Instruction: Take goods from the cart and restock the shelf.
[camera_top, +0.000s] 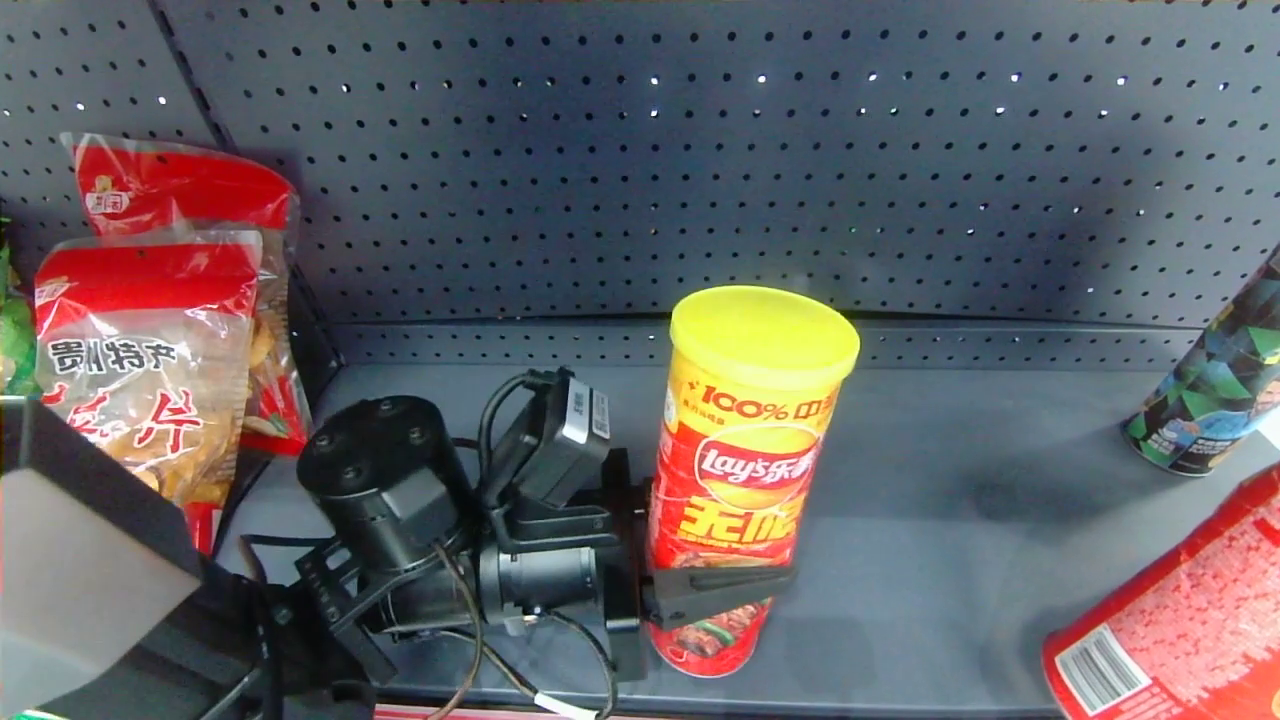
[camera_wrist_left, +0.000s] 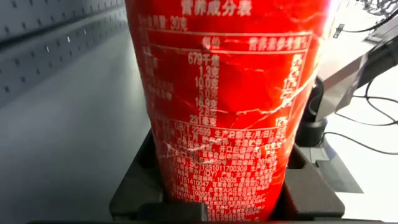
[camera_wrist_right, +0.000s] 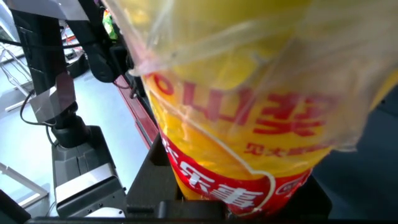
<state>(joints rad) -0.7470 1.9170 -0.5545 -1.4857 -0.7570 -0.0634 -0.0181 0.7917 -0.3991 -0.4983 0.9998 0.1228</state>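
The chip can (camera_top: 750, 470) is held upright on the shelf (camera_top: 950, 480) near its front edge, pinched low between the jaws of the left gripper (camera_top: 712, 598), presumably so that it is set down standing. Another chip can (camera_wrist_right: 249, 93) is clamped in the right gripper (camera_wrist_right: 230, 208), likely meant as the next item. Snack bags (camera_top: 150, 330) are stacked to the left, a dark can (camera_top: 1215, 380) and a red pack (camera_top: 1170, 630) to the right; none is judged to block the spot.
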